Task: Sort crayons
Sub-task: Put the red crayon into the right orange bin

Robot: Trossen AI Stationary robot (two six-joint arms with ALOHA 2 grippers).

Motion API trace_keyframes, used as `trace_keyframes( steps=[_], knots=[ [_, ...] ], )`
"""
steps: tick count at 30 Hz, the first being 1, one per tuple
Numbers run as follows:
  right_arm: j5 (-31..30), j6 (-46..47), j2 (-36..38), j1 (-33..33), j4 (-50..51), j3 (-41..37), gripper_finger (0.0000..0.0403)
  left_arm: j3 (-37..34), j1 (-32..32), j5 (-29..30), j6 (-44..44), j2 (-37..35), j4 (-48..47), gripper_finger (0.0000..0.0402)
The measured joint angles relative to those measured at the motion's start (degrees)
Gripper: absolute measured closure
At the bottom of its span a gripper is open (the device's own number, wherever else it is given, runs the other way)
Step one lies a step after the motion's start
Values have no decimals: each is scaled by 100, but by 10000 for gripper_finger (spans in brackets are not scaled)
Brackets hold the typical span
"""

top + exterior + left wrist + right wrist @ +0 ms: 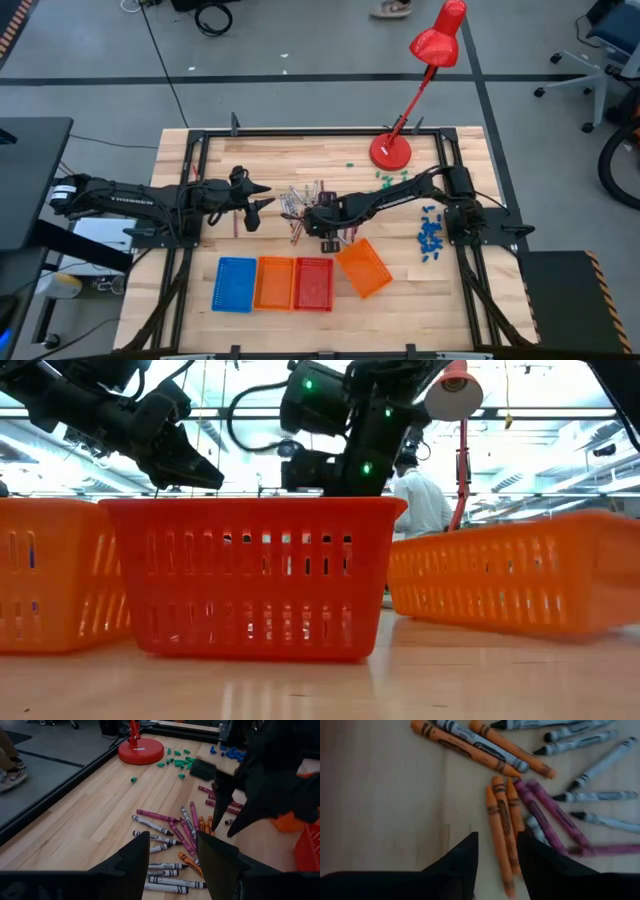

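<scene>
I am holding my right gripper (pixel 496 851) just above the crayons (pixel 300 200) in the middle of the high view, its fingers apart and holding nothing. My left gripper (pixel 172 852) is hanging open beside the pile. I think I should be going straight down over one orange crayon (pixel 499 834) and closing slowly.

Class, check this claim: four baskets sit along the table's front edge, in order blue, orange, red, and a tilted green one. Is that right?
Not quite. The high view shows the fourth, tilted basket is orange, not green. The rest holds: the blue basket, orange basket and red basket sit side by side in that order along the front of the table.
</scene>
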State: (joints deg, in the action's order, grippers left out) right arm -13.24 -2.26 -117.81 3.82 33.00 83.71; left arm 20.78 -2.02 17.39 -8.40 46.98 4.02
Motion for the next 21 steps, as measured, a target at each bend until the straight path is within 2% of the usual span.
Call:
trace_keyframes(
  steps=[6, 15, 21],
  knots=[
    [24, 274, 349, -134, 1024, 38, 264, 0, 0, 0, -2, 0, -38, 228],
    [1054, 734, 452, -162, 2526, 34, 264, 0, 0, -2, -13, 0, -42, 228],
    [1474, 1016, 452, 50, 2862, 34, 264, 0, 0, -2, -52, 0, -43, 228]
  ],
)
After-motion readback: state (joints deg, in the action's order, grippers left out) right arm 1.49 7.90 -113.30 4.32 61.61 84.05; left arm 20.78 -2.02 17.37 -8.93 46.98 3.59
